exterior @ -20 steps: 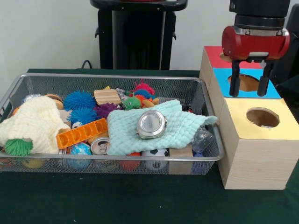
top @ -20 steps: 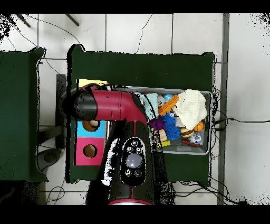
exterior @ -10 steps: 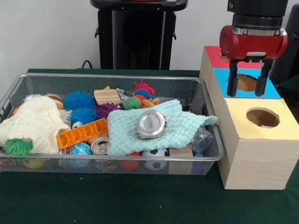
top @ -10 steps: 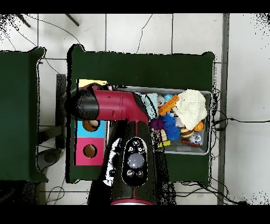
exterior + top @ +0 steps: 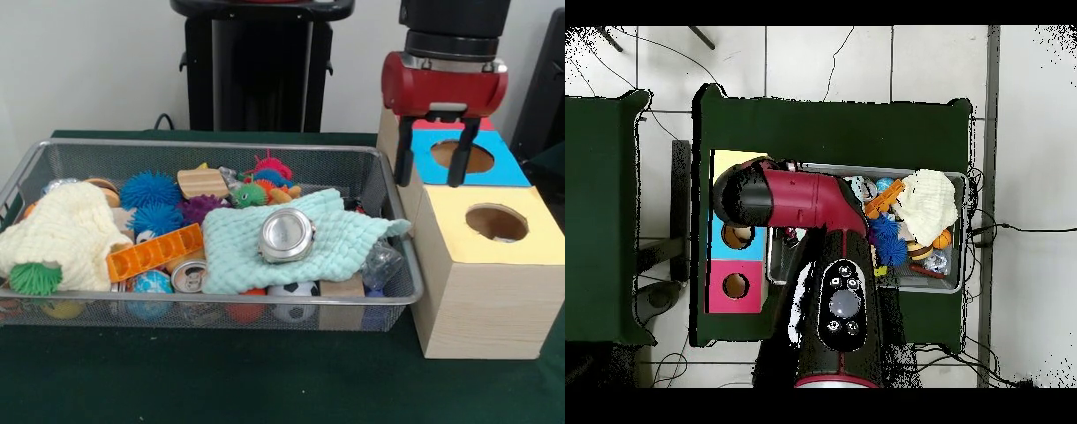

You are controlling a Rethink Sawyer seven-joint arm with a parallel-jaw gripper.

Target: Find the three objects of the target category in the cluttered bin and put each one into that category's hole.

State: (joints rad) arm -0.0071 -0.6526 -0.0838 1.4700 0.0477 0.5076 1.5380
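Front view: pincer (image 5: 433,159) hanging with fingers apart and nothing between them, just left of the blue-topped box's hole (image 5: 468,156), off the right end of the wire bin (image 5: 212,305). Round silver tin (image 5: 286,235) sitting on the mint cloth (image 5: 291,238) in the bin, cream knit cloth (image 5: 57,234) at the left, blue spiky balls (image 5: 150,190) behind, yellow-topped box (image 5: 494,265) nearest.

Overhead view: red arm (image 5: 800,200) covering the bin's box-side end; pincer hidden underneath. Pink-topped box (image 5: 735,286) in the open on the green surface (image 5: 835,130).
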